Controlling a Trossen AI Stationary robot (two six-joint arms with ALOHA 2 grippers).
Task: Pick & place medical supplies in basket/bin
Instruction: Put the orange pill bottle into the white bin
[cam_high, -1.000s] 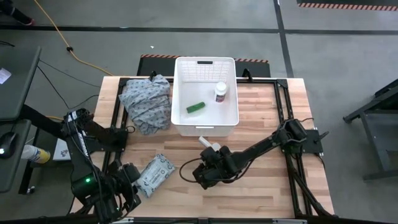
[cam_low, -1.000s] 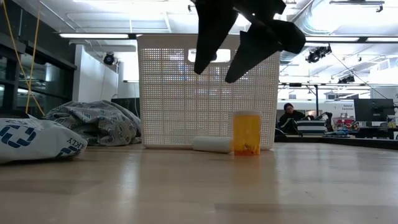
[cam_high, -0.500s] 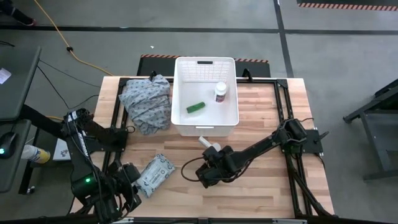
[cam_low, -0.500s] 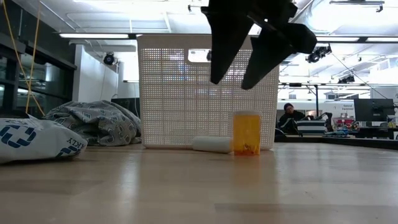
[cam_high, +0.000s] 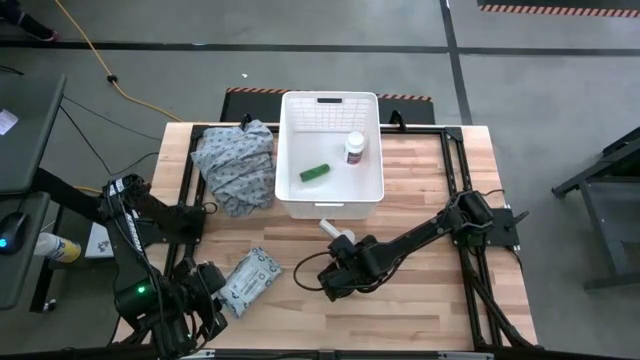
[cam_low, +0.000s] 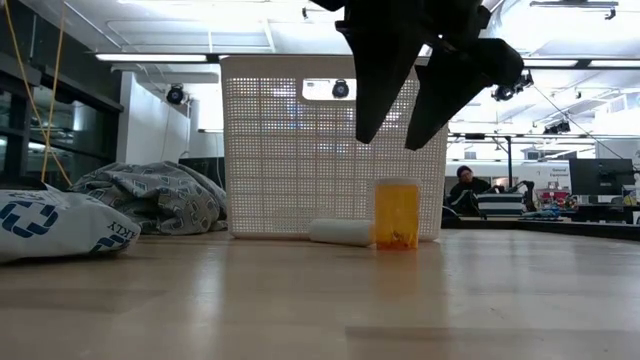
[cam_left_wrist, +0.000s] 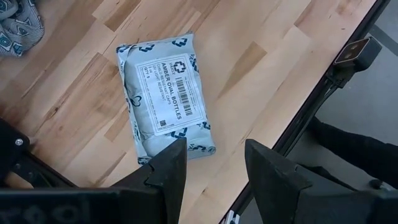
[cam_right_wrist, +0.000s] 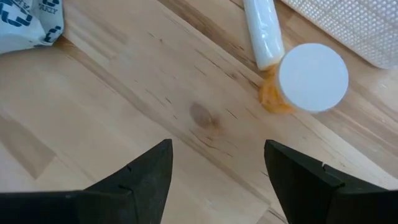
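Note:
The white perforated bin (cam_high: 330, 195) stands at the table's far middle and holds a green stick-shaped box (cam_high: 315, 172) and a white pill bottle (cam_high: 354, 148). In front of its near wall a white tube (cam_low: 340, 232) lies on its side. Beside the tube an orange vial with a white cap (cam_right_wrist: 312, 77) stands upright. My right gripper (cam_low: 392, 140) hangs open above the table just near of the vial, touching nothing. A pale soft packet (cam_left_wrist: 165, 102) lies flat at the near left. My left gripper (cam_left_wrist: 214, 162) is open above its near end.
A grey-blue patterned cloth (cam_high: 235, 165) lies crumpled left of the bin. Bare wood stretches right of the vial and along the near edge (cam_high: 430, 310). The black frame rails (cam_high: 470, 290) run along the table's sides.
My right gripper has tipped, and its fingertips have swung toward the table's right, closer to a spot above the orange vial. The vial, the tube and the packet have stayed where they were.

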